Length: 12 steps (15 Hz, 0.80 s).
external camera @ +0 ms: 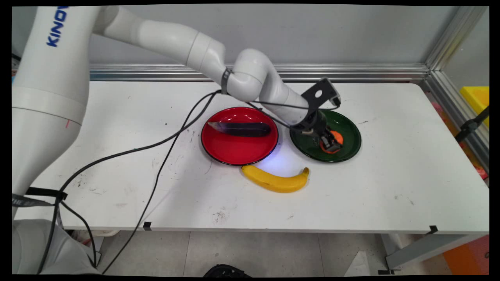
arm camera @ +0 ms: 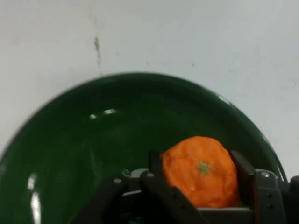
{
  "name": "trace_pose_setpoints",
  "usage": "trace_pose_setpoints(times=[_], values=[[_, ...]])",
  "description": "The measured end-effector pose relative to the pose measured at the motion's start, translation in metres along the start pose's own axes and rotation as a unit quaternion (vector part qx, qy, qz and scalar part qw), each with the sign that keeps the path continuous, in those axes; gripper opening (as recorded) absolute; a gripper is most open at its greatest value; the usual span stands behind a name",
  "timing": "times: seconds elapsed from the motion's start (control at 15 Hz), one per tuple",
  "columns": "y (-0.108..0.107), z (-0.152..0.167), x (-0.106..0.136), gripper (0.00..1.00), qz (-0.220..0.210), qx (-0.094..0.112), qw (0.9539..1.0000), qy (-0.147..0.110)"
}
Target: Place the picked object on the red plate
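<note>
A white table (external camera: 390,187) stands against a grey wall, holding two round plates side by side near its middle: a red plate (external camera: 239,150) on the left and a dark green plate (external camera: 349,134) on the right, close together but not touching. A long, dark purple eggplant (external camera: 240,128) lies across the upper half of the red plate, and a small orange tangerine (arm camera: 200,171) with a green stem mark sits inside the green plate. A yellow banana (external camera: 275,180) lies on the table just in front of the two plates, curving upward at both ends, its left end close to the red plate's rim.
</note>
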Motion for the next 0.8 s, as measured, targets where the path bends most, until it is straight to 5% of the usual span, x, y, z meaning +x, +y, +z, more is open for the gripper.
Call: trace_pose_setpoints(times=[0.47, 0.8], values=[[-0.010, -0.067, 0.022, 0.00, 0.017, 0.006, 0.9996, 0.023], [-0.020, -0.126, 0.000, 0.00, 0.033, -0.003, 0.9994, 0.012]])
